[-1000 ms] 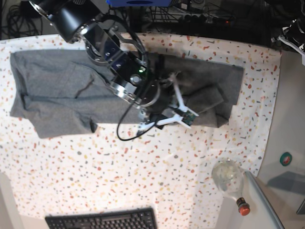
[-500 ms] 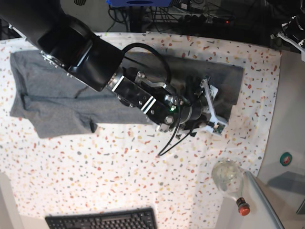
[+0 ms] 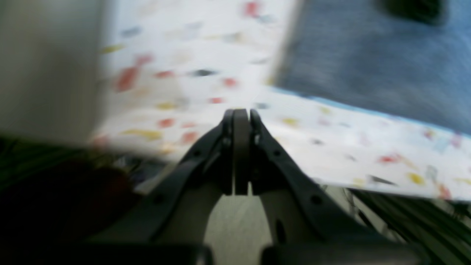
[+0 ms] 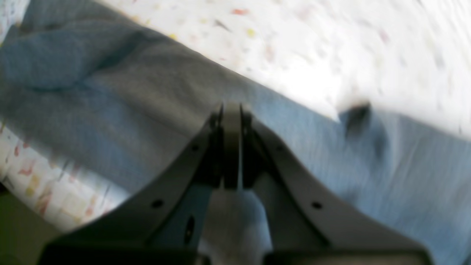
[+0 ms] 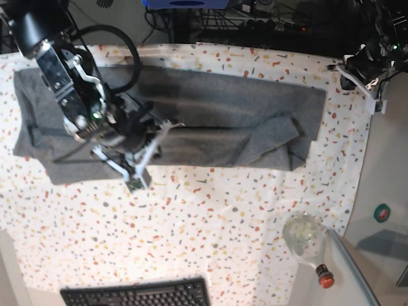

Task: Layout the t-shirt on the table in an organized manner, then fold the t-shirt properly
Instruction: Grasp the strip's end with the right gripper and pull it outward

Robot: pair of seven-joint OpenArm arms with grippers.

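The right gripper's (image 4: 232, 110) 2 fingers are pressed together above the grey t-shirt (image 5: 217, 102), which lies beneath them on the table (image 5: 210, 223). The left gripper's (image 3: 241, 114) 2 fingers are also pressed together, near the t-shirt's edge.

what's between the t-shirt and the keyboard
Between the t-shirt and the keyboard, the base view shows bare speckled cloth, with the right gripper over its upper part.
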